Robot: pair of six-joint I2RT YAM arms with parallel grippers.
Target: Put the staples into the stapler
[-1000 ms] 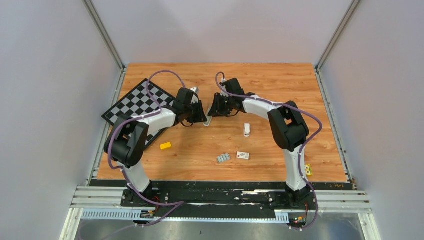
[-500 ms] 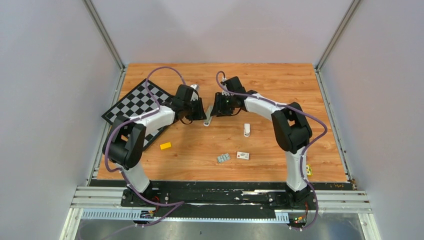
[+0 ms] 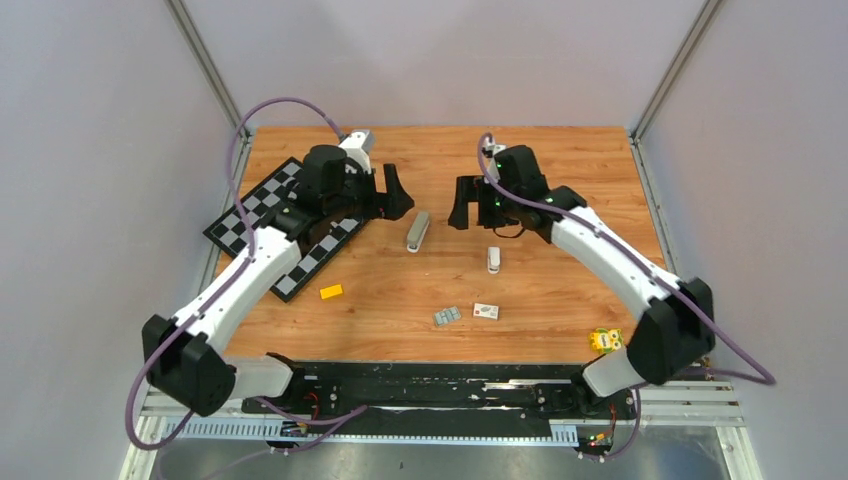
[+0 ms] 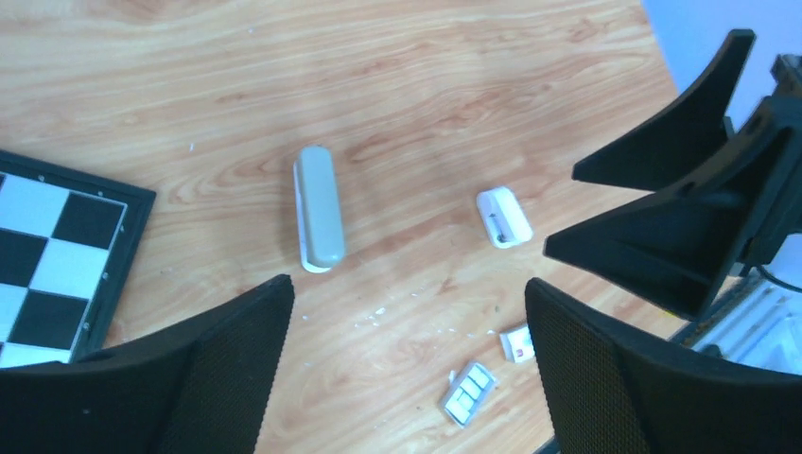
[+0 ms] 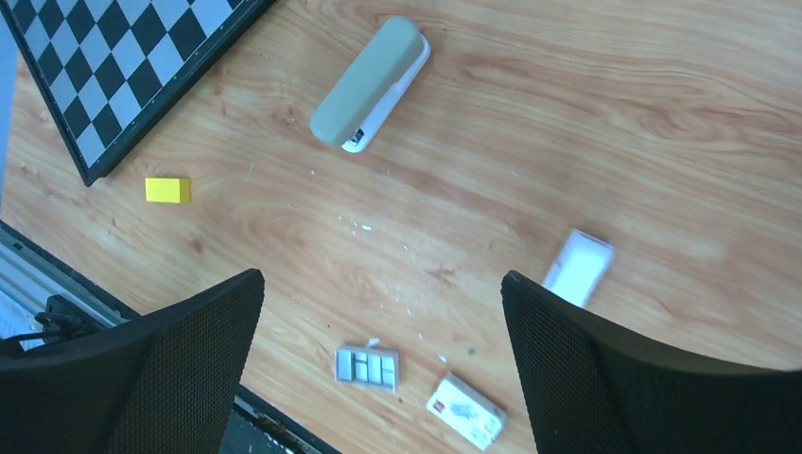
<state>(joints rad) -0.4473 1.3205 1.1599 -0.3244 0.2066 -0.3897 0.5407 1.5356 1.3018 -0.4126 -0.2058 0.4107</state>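
Observation:
The stapler [image 3: 417, 231] lies closed on the wooden table between my two grippers, touched by neither. It shows as a slim grey bar in the left wrist view [image 4: 320, 219] and tilted in the right wrist view [image 5: 371, 83]. The staples [image 3: 447, 316] sit as several silvery strips in a small open tray nearer the front [image 4: 469, 393] [image 5: 367, 367]. My left gripper [image 3: 395, 192] [image 4: 407, 288] hangs open and empty to the stapler's left. On the other side, the right gripper [image 3: 460, 205] [image 5: 383, 281] is open and empty too.
A tiny white box [image 3: 486, 311] [image 5: 465, 410] lies beside the staples tray. A small white rounded piece [image 3: 494, 260] [image 4: 504, 218] sits right of the stapler. A chessboard [image 3: 285, 215] covers the left side, with a yellow block [image 3: 331, 292] [image 5: 167, 189] in front of it.
Both grippers were close around the stapler's far end; they have opened wide and risen well above the table, the right one also shifting a little rightward. The stapler stays on the table.

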